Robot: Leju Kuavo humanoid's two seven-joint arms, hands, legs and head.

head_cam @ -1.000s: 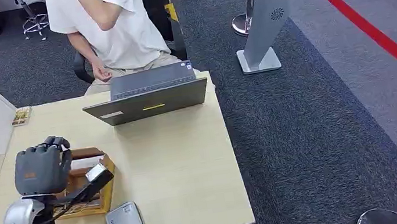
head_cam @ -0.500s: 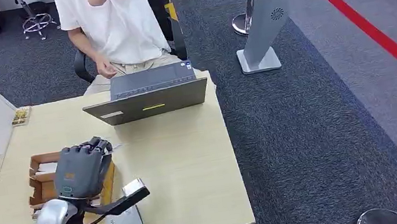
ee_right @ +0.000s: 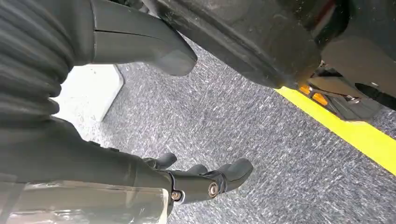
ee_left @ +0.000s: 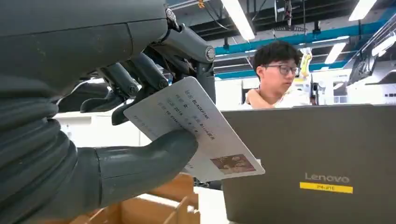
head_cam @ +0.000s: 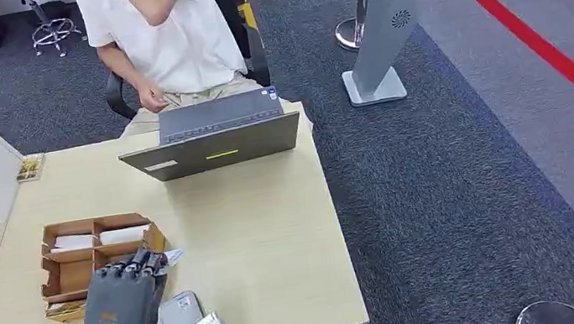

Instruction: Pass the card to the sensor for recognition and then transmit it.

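Left hand (ee_left: 116, 140) pinches flat glossy card (ee_left: 196, 130) over rounded white sensor (head_cam: 177, 317).

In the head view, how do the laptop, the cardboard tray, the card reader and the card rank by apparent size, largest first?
1. Laptop
2. Cardboard tray
3. Card reader, partly hidden by the left hand, so its rank is less sure
4. Card, with a small corner visible beyond the hand

The dark grey left hand (head_cam: 123, 297) covers part of the flat white card reader (head_cam: 180, 316) — the white printed card (ee_left: 194, 128) has text too small to read, thumb overlapping it.
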